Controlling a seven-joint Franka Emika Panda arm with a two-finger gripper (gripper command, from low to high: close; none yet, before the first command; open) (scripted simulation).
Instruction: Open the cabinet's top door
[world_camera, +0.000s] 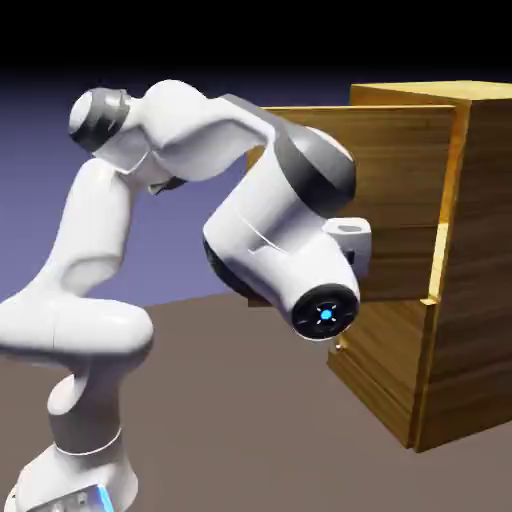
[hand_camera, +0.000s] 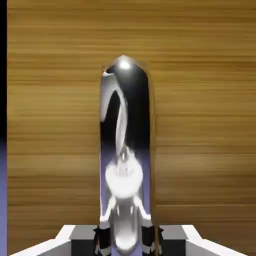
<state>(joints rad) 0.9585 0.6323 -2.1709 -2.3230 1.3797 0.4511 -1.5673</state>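
My tool (hand_camera: 125, 242) is closed in firmly on the bar handle (hand_camera: 125, 125), with one fingertip at each side of the metal; I see nothing else in its hold. In the hand view the handle's long axis runs straight from 6 to 12 o'clock, and my grip sits at the 6 o'clock end of what shows. So the handle isn't off to one side of me: it lies between my fingertips, with the wood of the top door (world_camera: 400, 180) spread behind it. The door's free edge (hand_camera: 7, 115) shows toward 9 o'clock in that same view, with backdrop (hand_camera: 3, 200) past it.

In the exterior view the top door stands swung out from the cabinet (world_camera: 475, 280), above the lower door (world_camera: 385, 350). Its hinge side seems to be toward 3 o'clock, against the body, and its free side reaches toward 9 o'clock. My wrist (world_camera: 325, 280) covers the grip there, so I rely on the hand view for it.

I judge the opening well along. What's left, if anything, is to carry the handle farther round the hinge in an arc, turning my wrist with the panel; a straight pull could twist the bar in my fingertips or let it slip.
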